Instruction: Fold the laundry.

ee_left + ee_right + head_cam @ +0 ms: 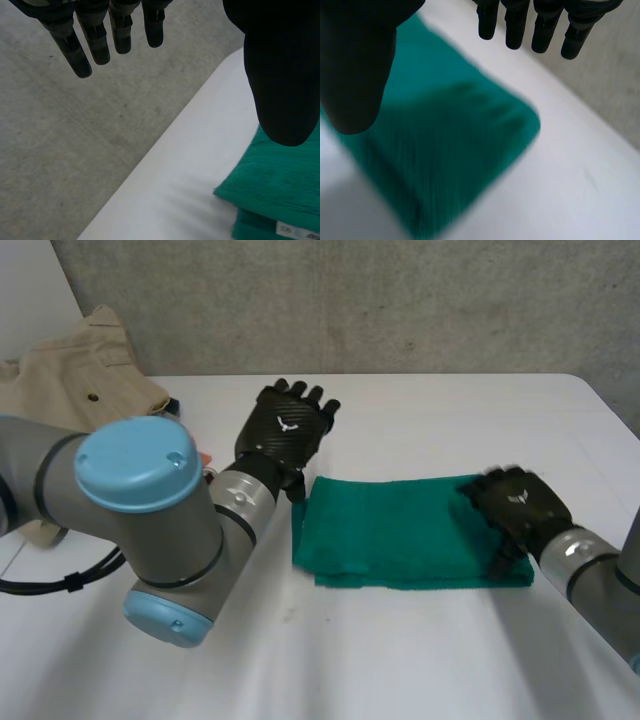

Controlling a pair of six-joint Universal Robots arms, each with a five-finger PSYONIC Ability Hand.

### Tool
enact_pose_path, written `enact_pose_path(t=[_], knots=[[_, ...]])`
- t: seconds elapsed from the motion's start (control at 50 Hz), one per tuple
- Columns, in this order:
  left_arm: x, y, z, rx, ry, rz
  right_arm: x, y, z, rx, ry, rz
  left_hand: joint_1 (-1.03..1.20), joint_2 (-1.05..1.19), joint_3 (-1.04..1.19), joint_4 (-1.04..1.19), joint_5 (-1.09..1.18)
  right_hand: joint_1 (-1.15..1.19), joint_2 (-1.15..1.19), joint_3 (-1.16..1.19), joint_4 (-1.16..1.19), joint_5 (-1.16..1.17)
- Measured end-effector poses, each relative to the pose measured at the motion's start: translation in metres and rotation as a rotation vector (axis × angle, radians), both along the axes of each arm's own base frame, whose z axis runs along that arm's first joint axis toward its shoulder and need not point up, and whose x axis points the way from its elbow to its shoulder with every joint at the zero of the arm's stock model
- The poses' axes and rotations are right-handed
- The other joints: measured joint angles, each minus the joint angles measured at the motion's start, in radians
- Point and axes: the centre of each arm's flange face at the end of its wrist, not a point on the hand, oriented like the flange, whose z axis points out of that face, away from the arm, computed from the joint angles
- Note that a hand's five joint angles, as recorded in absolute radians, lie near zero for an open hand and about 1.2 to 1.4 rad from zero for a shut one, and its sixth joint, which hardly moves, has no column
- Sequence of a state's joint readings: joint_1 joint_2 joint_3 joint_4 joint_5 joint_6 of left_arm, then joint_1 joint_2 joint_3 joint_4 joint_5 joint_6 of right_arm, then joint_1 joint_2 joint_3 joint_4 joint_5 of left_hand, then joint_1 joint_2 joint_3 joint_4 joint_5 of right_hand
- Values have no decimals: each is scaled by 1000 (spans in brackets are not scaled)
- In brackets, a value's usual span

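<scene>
Green folded towel (400, 530) lies on the white table (450, 410). The left hand (288, 425) hovers by its left end, the right hand (520, 508) over its right end; both are spread and empty.

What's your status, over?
Left robot hand open beside folded green towel. Right robot hand open over its right end. Beige garment far left, clear.

A white table (400, 660) with a rounded far corner stands before a rough grey concrete wall (400, 300), its surface mottled and faintly scored. At the wall's left end, a paler, smooth white panel (25, 300) adjoins it. Soft, even light falls across the tabletop, casting only faint shadows. Seen from the left wrist view, the table's edge runs beside the same speckled grey concrete.
</scene>
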State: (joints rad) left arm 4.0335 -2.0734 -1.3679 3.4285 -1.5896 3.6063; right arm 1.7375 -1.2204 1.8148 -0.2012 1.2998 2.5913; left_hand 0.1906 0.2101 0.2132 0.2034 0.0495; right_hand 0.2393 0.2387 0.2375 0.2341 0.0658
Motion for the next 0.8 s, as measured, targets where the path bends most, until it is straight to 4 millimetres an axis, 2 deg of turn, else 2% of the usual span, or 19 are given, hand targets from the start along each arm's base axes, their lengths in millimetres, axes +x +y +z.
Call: enact_pose_path(t=[0.02,0.1,0.14,0.22,0.32,0.42,0.44,0.52,0.54,0.56,0.6,0.68,0.76,0.8], knots=[[-1,1,-1,1,-1,-2,-3,-1,-3,6,16,-3,0,0,0,0,0,32,35,37,41,30],[-6,3,-6,9,-7,-15,-19,-9,-27,36,114,-16,0,0,0,0,0,601,630,617,616,610],[-7,4,-8,13,-9,-17,-23,-15,-32,23,132,-24,0,0,0,0,0,704,854,842,844,820],[-6,4,-9,21,-10,-15,-28,-28,-29,-74,141,-59,0,0,0,0,0,805,910,947,957,911],[-4,4,-7,25,-4,-8,-20,-38,4,-276,126,-84,0,0,0,0,0,821,913,948,962,922],[-1,3,1,16,8,2,17,-22,31,-393,84,24,0,0,0,0,0,821,913,950,963,927],[1,2,3,14,13,6,36,-11,33,-406,66,95,0,0,0,0,0,821,914,951,963,927],[7,0,7,17,24,23,90,28,18,-377,31,324,0,0,0,0,0,821,913,952,963,927],[7,0,7,17,24,23,90,28,18,-377,31,324,0,0,0,0,0,821,913,952,963,927],[10,-1,7,22,27,29,108,43,6,-347,28,407,0,0,0,0,0,821,910,940,950,920],[12,-1,7,29,29,35,120,55,-4,-319,32,464,0,0,0,0,0,747,794,805,810,799],[15,-2,5,40,36,42,134,71,-20,-238,45,530,0,0,0,0,0,44,65,98,101,101],[14,-3,8,44,61,43,131,65,-11,-193,-14,475,0,0,0,0,0,-17,-25,-29,-22,6],[13,-4,12,43,81,41,124,55,4,-183,-77,412,0,0,0,0,0,-17,-25,-30,-23,-18]])
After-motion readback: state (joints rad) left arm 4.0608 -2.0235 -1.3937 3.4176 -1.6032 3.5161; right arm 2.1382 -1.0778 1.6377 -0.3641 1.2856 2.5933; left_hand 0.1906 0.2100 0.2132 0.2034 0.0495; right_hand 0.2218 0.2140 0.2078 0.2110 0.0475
